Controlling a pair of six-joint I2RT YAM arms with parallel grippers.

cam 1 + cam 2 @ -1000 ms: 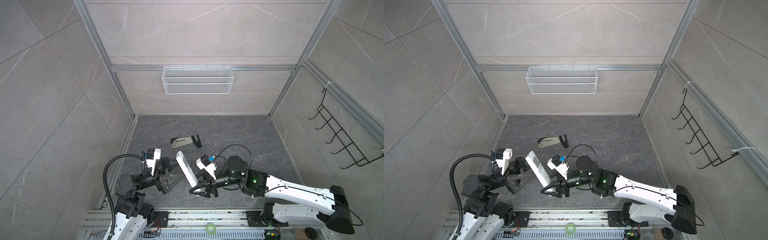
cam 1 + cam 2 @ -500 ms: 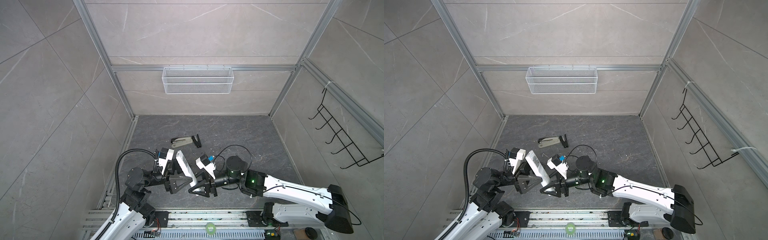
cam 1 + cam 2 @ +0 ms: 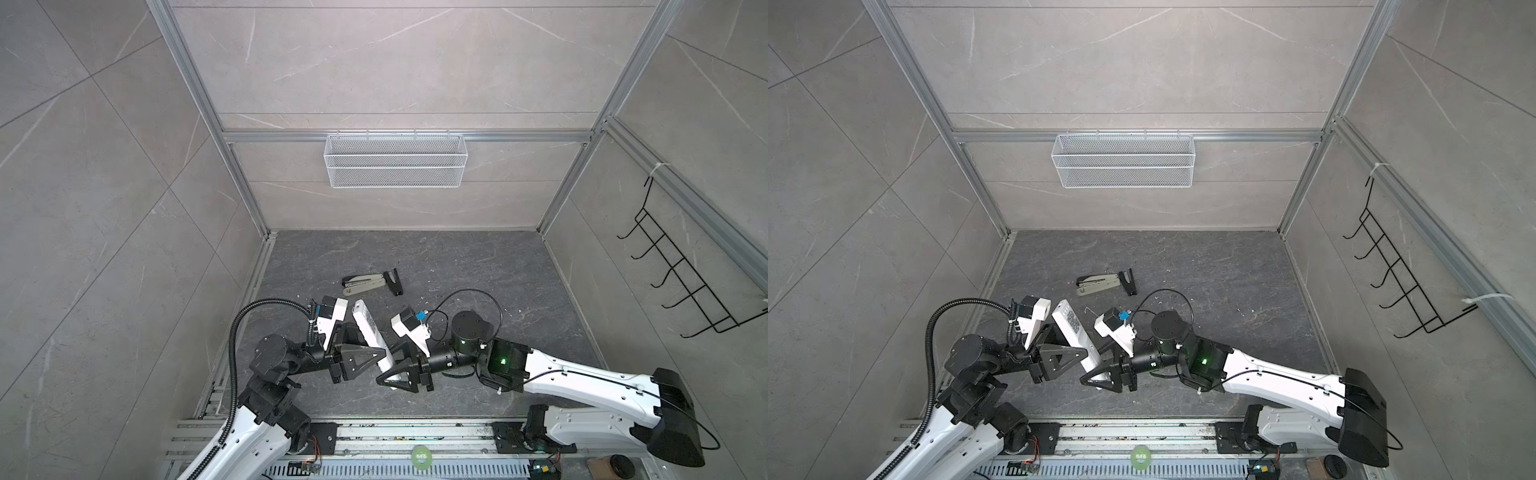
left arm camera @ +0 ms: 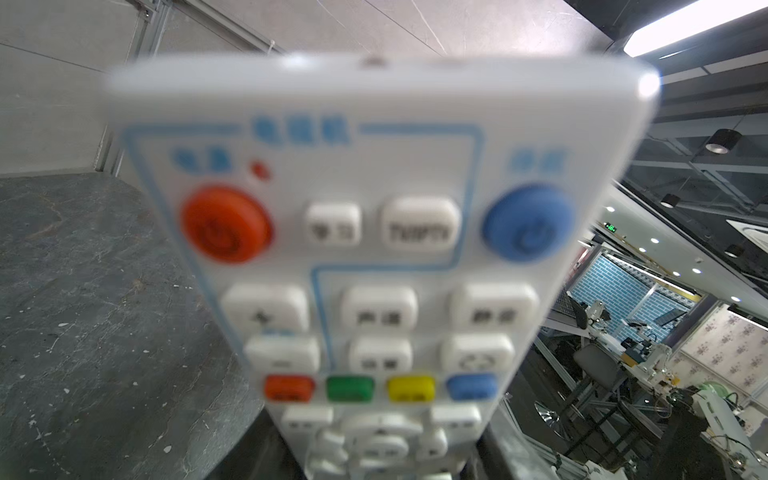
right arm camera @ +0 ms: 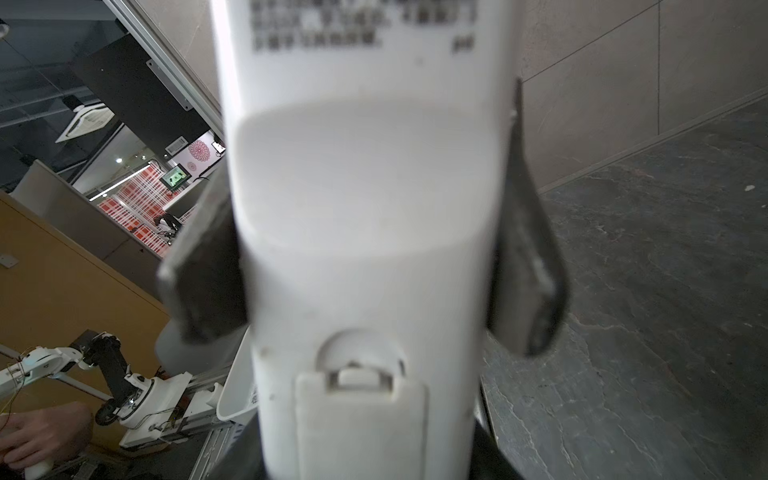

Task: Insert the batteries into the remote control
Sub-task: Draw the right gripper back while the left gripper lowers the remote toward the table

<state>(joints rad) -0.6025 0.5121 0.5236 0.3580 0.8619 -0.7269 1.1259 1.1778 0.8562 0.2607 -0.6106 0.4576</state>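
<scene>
In the right wrist view we are seeing two dark fingers (image 5: 199, 270) pressing flush against both long edges of the remote (image 5: 361, 249), just beyond the cover (image 5: 361, 419) on its plain back. We are judging these to belong to the left gripper (image 3: 380, 353), so it is grasping the remote at mid-length. The right gripper (image 3: 384, 374) is clenching the remote's lower end, the end with the cover. In both top views the remote is hanging tilted in the air between the two arms, above the table (image 3: 457, 266) near its front edge and left of the middle. Its buttons are facing the left wrist camera. A stapler (image 3: 365, 282) is lying further back. We are not seeing any batteries.

We are expecting the remote to handle as light and stiff, and its smooth plastic as slippery under the pads. We are thinking the best hold is on the long edges at mid-body, clear of the cover so that it can slide off.
</scene>
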